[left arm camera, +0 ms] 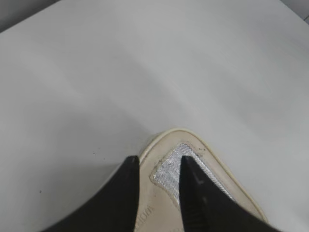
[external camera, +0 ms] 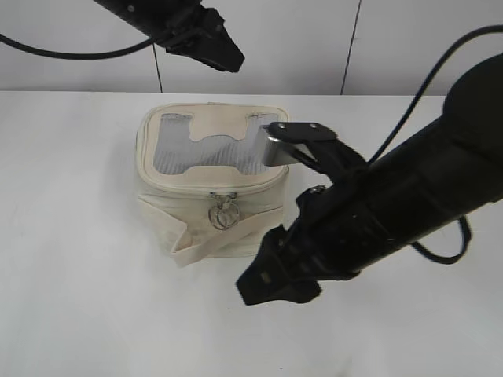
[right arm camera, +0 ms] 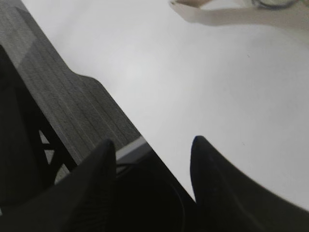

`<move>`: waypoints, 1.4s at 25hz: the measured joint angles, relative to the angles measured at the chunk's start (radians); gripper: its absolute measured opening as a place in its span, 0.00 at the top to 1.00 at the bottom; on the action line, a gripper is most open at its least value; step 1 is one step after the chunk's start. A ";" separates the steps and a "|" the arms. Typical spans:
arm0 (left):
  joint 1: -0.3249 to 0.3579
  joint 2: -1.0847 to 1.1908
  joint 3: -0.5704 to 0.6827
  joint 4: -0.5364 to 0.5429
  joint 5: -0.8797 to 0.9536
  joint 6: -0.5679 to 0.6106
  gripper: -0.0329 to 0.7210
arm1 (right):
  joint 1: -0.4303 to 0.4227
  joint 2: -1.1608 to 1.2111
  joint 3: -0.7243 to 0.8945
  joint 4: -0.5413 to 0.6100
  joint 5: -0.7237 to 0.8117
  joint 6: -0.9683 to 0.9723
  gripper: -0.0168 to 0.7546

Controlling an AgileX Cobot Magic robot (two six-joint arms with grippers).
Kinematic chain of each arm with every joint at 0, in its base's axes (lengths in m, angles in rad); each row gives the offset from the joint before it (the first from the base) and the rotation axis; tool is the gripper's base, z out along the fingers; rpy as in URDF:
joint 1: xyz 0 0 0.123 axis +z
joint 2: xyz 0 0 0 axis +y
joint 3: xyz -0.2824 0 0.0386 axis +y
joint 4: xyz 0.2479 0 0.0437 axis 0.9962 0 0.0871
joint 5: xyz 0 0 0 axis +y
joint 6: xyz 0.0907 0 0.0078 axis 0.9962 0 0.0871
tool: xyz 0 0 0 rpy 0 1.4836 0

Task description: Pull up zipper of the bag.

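Observation:
The cream-white bag (external camera: pixel 196 182) stands in the middle of the white table, its grey mesh window (external camera: pixel 174 153) facing up. The zipper (external camera: pixel 211 191) runs round the top panel's rim, and its silver ring pulls (external camera: pixel 223 214) hang at the middle of the front face. The flat strap (external camera: pixel 206 245) lies along the front. My left gripper (external camera: pixel 228 55) hovers above the bag's back edge, open and empty. In the left wrist view its fingers (left arm camera: pixel 159 162) frame a corner of the bag's top (left arm camera: pixel 166 142). My right gripper (external camera: pixel 263 289) is open and empty, low in front of the bag's right side.
My right arm (external camera: pixel 393 204) crosses over the bag's right side and hides it. In the right wrist view my right gripper (right arm camera: pixel 152 142) is above the table's front edge (right arm camera: pixel 130 145), with grey floor (right arm camera: pixel 58 92) beyond and the strap's end (right arm camera: pixel 217 14) at the top. A wall stands behind the table.

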 joint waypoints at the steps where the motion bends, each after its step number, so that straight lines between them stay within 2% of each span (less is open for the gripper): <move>1: 0.000 -0.025 0.018 0.009 0.001 -0.018 0.66 | 0.000 -0.036 0.000 -0.101 0.012 0.109 0.46; 3: 0.000 -0.100 0.076 0.024 0.000 -0.042 0.67 | -0.001 -0.116 0.000 -0.279 0.051 0.302 0.46; 6: 0.000 -0.263 0.230 0.069 -0.027 -0.086 0.67 | -0.001 -0.250 0.001 -0.527 0.151 0.535 0.46; 9: 0.000 -0.500 0.442 0.151 -0.094 -0.161 0.67 | -0.001 -0.402 0.009 -0.676 0.271 0.652 0.46; 11: 0.000 -0.697 0.588 0.222 -0.115 -0.239 0.67 | -0.001 -0.512 0.028 -0.737 0.341 0.695 0.46; 16: 0.000 -1.214 0.854 0.443 -0.078 -0.518 0.67 | -0.001 -0.844 0.114 -0.846 0.502 0.793 0.44; 20: 0.000 -1.558 0.952 0.615 0.105 -0.694 0.62 | -0.001 -1.099 0.155 -0.933 0.610 0.828 0.34; 22: 0.000 -1.702 0.985 0.661 0.210 -0.727 0.57 | -0.001 -1.219 0.157 -0.960 0.629 0.831 0.31; 25: 0.000 -1.864 1.031 0.695 0.264 -0.734 0.54 | -0.001 -1.377 0.164 -1.010 0.633 0.833 0.30; 31: 0.000 -1.986 1.147 0.695 0.261 -0.737 0.53 | -0.001 -1.565 0.272 -1.026 0.622 0.832 0.30; 35: 0.000 -1.986 1.182 0.689 0.147 -0.727 0.53 | -0.001 -1.580 0.298 -1.027 0.543 0.832 0.30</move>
